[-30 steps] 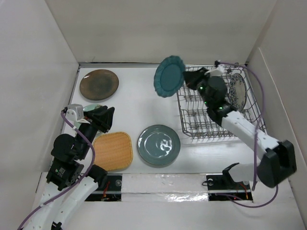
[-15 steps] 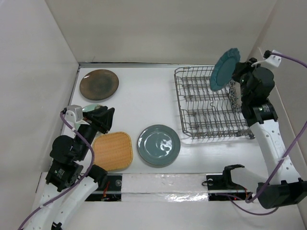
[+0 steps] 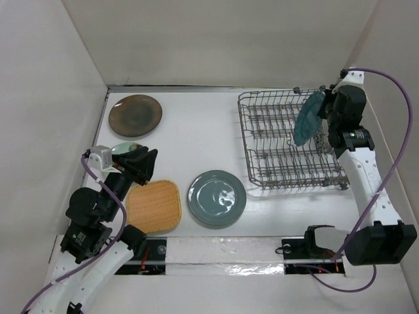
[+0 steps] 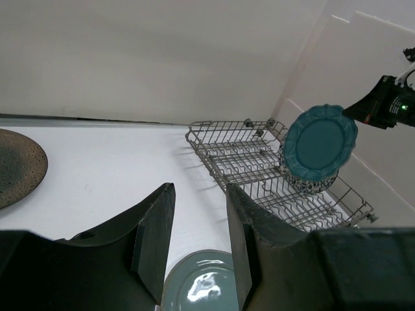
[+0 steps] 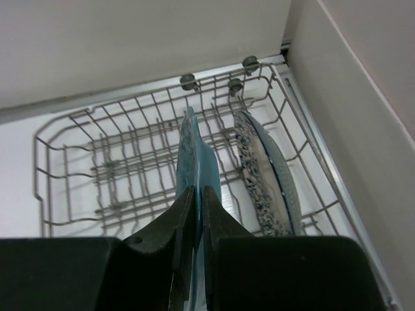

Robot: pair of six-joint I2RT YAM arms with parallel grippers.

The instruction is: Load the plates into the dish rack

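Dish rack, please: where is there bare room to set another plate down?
The dish rack is free left of the teal plate held by the right end effector. Its right end is crowded: the floral plate stands there.

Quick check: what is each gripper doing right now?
Left gripper: open, holding nothing.
Right gripper: closed on the edge of the teal plate, held upright over the dish rack.

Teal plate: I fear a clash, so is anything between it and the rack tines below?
Nothing visible. The teal plate, in the right gripper, hangs over free tines of the dish rack; the floral plate stands apart to its right.
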